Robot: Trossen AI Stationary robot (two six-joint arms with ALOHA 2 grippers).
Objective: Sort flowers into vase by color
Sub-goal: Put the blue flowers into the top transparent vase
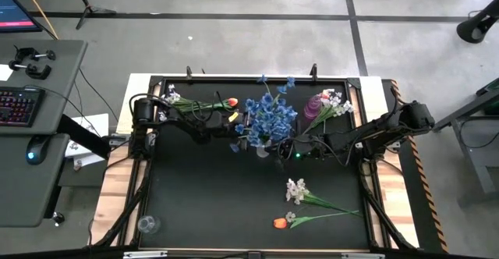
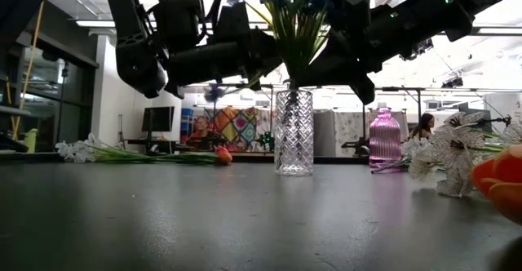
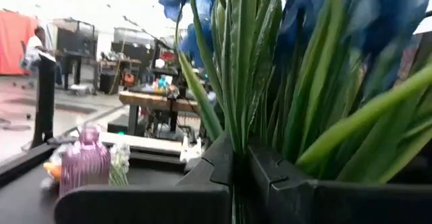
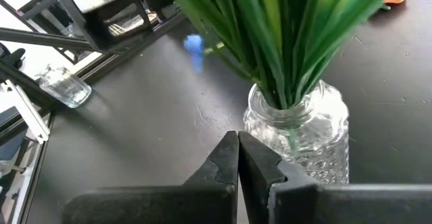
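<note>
Currently, bushy blue flower sprays stand upright in the clear cut-glass vase mid-desk. Left hand has its fingers pressed together among the green stems. Right hand, fingers pressed together and holding nothing, hovers just beside the vase.

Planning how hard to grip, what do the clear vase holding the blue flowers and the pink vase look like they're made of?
Clear vase: likely cut glass or clear plastic, with a see-through diamond pattern. Pink vase: translucent ribbed glass or plastic. Blue flowers: probably artificial plastic stems.
</note>
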